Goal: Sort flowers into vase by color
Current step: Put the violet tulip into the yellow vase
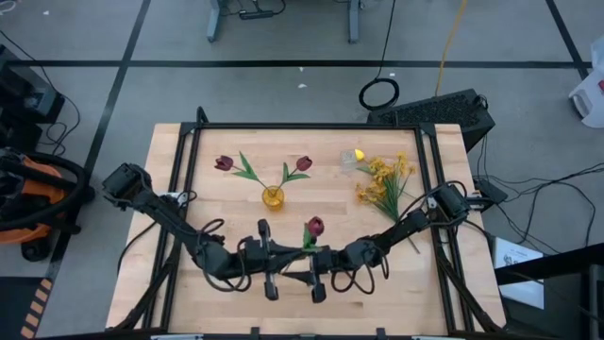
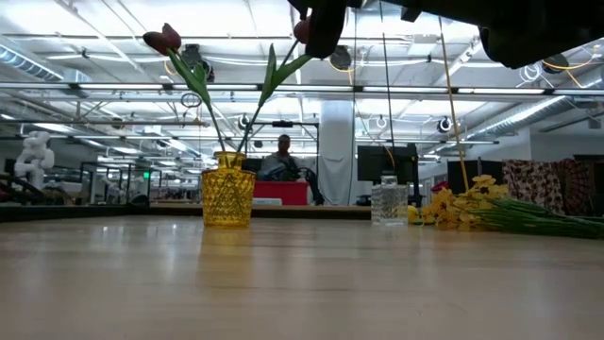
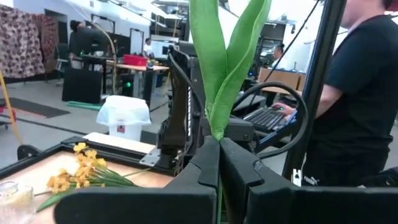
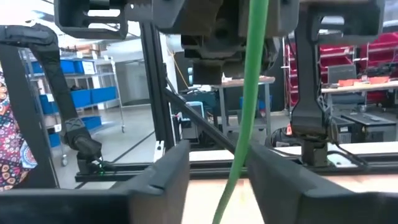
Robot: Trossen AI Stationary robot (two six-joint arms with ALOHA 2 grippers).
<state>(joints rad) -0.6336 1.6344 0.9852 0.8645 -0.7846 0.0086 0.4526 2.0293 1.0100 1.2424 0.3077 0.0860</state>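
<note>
Your left hand (image 1: 267, 257) is clamped on the green stem of a dark red artificial tulip (image 1: 314, 227), upright at the worktop's (image 1: 189, 179) 6 o'clock edge; your right hand's (image 1: 316, 274) fingers (image 4: 163, 177) stand apart around that stem, not touching

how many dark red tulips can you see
3: two red tulips stand in the yellow vase; the third tulip is held between the left gripper and right gripper.
</note>
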